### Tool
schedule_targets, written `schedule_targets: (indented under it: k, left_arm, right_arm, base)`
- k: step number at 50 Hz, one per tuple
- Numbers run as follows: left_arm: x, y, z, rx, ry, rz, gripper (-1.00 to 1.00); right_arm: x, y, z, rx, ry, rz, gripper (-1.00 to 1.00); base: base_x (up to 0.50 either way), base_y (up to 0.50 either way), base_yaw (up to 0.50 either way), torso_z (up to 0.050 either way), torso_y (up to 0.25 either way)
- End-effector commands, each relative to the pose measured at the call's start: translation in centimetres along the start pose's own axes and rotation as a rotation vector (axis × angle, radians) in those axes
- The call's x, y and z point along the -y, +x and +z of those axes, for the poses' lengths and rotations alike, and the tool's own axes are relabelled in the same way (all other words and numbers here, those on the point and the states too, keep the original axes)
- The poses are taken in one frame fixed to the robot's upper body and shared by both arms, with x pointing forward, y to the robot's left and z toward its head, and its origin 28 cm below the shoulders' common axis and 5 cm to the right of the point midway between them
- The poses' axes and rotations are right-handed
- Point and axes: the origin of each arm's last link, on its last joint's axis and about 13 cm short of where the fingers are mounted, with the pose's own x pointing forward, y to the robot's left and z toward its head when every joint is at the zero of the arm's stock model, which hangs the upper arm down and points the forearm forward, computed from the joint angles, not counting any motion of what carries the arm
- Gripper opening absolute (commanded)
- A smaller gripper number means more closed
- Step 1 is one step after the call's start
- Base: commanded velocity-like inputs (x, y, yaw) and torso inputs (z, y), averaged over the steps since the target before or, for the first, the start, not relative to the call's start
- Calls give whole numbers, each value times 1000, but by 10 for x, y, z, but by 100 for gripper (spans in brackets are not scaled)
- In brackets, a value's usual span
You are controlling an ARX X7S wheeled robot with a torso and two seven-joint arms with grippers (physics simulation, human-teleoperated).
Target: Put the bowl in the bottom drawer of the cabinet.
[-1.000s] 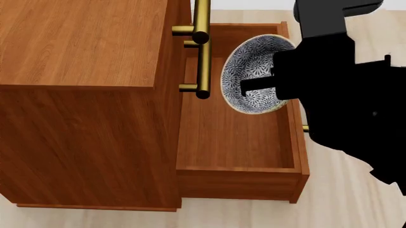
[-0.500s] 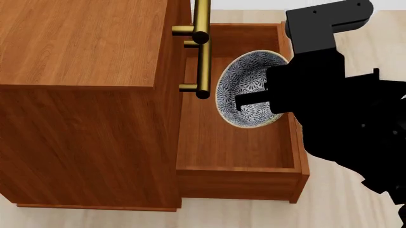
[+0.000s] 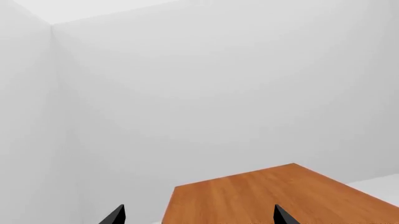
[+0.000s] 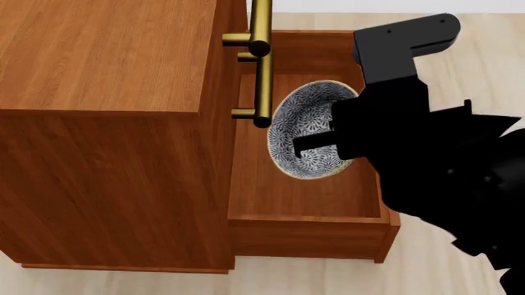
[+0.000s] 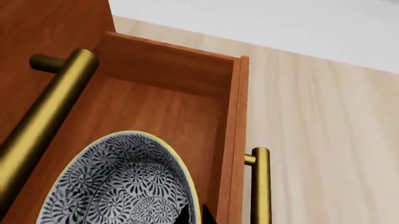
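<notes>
The blue-and-white patterned bowl (image 4: 308, 130) hangs tilted on edge over the open bottom drawer (image 4: 305, 184) of the reddish-brown cabinet (image 4: 107, 123). My right gripper (image 4: 328, 140) is shut on the bowl's rim, one finger inside and one outside. In the right wrist view the bowl (image 5: 124, 186) fills the lower part, its pale yellow rim pinched by the gripper (image 5: 196, 215), with the drawer floor (image 5: 143, 107) behind it. My left gripper (image 3: 196, 215) stands open, away from the drawer, facing a white wall above a wooden top (image 3: 274, 196).
Brass bar handles of the upper drawers (image 4: 260, 61) stick out just left of the bowl. The bottom drawer's own brass handle (image 5: 260, 186) runs along its front outside. Pale wood floor (image 4: 443, 61) surrounds the cabinet.
My right arm has moved the bowl nearer and lower in the head view, down along the drawer and toward the brass handles. The grip on the rim is unchanged.
</notes>
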Motion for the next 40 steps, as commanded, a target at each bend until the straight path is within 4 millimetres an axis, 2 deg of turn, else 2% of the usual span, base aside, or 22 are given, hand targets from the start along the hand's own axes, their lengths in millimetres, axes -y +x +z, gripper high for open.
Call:
schedule_targets:
  k: [1, 40]
  left_arm:
    - [0, -1, -1, -1, 0, 2, 100]
    - [-2, -2, -3, -11, 6, 9, 100]
  right_arm:
    - [-3, 5, 0, 5, -6, 6, -100]
    - [-14, 21, -10, -29, 11, 57, -100]
  base:
    - [0, 0, 0, 0, 0]
    - [0, 0, 0, 0, 0]
